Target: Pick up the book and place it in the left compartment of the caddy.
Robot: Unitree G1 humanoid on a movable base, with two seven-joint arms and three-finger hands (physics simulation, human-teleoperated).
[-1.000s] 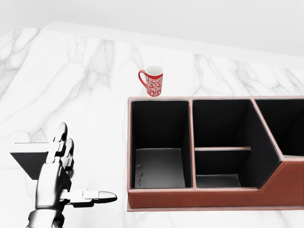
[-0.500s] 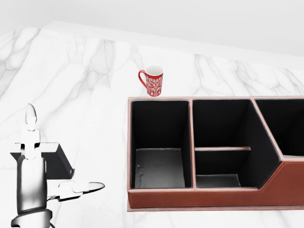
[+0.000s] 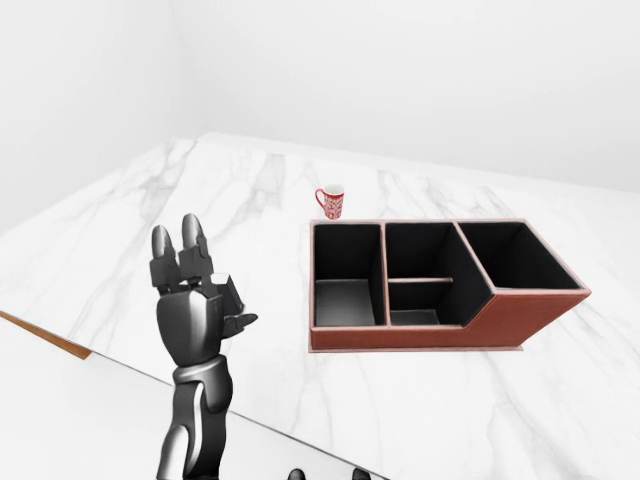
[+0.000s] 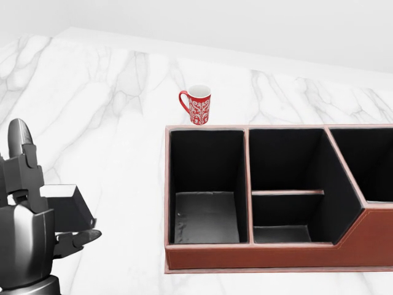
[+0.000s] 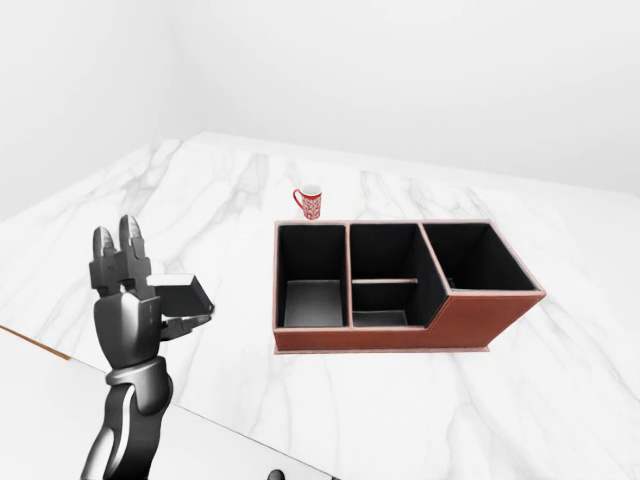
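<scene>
1. Marble-white table [image 3: 480,420], left-eye view: the left hand [image 3: 195,300], dark metal and three-fingered, stands raised with two fingers upright, thumb curled toward a dark flat book [image 3: 230,294] mostly hidden behind it. It does not yet pinch the book.
2. Head view: the book [image 4: 67,206] sits beside the hand, well left of the red leather caddy [image 4: 270,255]; its left compartment [image 4: 206,215] is empty. A red patterned mug [image 4: 196,105] stands just beyond the caddy.
3. Right-eye view: thumb in front of the book; the grasp has yet to begin, and carrying and placing remain. The right hand is unseen.
</scene>
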